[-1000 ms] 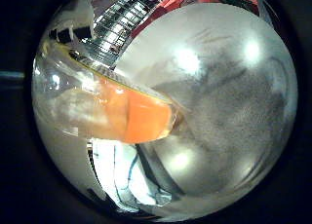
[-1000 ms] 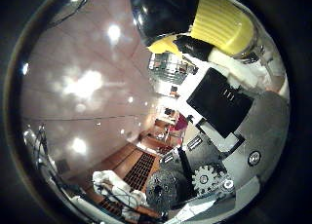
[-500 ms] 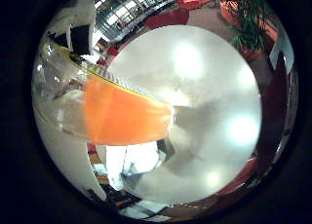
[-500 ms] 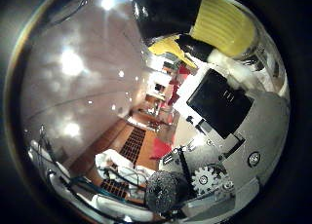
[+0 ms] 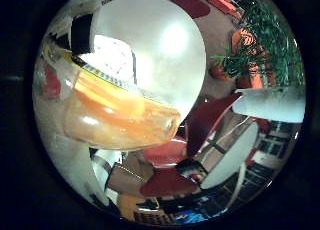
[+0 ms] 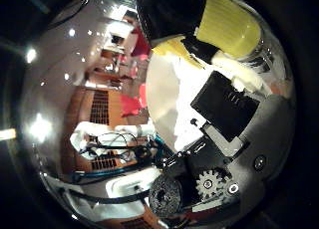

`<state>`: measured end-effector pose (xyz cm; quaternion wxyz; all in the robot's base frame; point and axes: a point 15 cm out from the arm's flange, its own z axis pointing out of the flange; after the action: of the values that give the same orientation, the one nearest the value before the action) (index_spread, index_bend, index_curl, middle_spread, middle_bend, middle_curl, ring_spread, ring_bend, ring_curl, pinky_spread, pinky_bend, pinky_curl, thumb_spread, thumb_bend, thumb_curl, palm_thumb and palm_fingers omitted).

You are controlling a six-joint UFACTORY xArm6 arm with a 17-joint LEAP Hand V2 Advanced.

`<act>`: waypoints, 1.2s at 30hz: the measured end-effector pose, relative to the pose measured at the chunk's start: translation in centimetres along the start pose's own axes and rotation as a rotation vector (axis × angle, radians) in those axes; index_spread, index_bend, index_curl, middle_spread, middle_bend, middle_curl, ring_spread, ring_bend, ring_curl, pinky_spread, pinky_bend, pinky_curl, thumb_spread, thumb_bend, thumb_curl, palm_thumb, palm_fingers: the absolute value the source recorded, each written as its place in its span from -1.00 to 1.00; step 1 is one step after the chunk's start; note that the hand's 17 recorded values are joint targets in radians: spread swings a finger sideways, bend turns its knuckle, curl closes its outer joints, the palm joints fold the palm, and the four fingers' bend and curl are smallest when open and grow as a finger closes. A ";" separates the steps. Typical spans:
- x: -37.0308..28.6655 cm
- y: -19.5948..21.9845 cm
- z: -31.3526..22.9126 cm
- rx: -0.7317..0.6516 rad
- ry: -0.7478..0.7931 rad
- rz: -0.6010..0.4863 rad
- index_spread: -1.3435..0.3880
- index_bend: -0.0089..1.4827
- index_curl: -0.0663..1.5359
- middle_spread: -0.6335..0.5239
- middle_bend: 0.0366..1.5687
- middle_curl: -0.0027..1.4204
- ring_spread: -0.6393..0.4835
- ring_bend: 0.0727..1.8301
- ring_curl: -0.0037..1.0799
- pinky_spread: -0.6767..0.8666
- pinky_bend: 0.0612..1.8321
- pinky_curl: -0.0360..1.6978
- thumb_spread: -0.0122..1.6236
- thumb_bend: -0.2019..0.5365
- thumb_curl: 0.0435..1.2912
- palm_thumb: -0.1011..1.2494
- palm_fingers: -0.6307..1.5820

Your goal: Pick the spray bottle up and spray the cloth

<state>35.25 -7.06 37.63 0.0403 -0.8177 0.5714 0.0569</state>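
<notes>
One spray bottle (image 5: 120, 117), clear-walled with orange liquid and a yellow band, filled much of the little-finger-side view, so it sat close against the palm; the thumb-side view showed what appeared to be its yellow upper part (image 6: 230, 25) next to the hand's black and white parts. The hand (image 6: 219, 134) was judged to be wrapped round the bottle, though the fingers' contact on the body was not directly visible. Beyond the bottle lay a round white table (image 5: 160, 55); further out, red chairs (image 5: 165, 152), a second white table (image 5: 230, 157) and a green plant (image 5: 265, 45). A white cloth with dark lines could be picked out on the round table. Main risk, as a judgement: spraying wide of the cloth, so the mist would land on the table or floor. Second risk: the smooth wall slipping or twisting in the grasp when the trigger is pressed, since the liquid weight sat low in the bottle. Pose: the bottle lay across the palm view, tilted, not plainly upright, and the palm looked out over the table into the room, suggesting the hand was raised above the table.
</notes>
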 end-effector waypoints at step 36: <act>-9.7 -2.7 7.5 -0.260 0.539 -0.097 0.35 0.67 0.00 -0.07 0.80 -0.09 -0.24 0.48 0.41 -0.37 0.08 0.69 0.17 -0.49 0.15 0.72 0.60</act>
<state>34.14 3.93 31.52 -0.2150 -0.8281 0.5096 -0.0914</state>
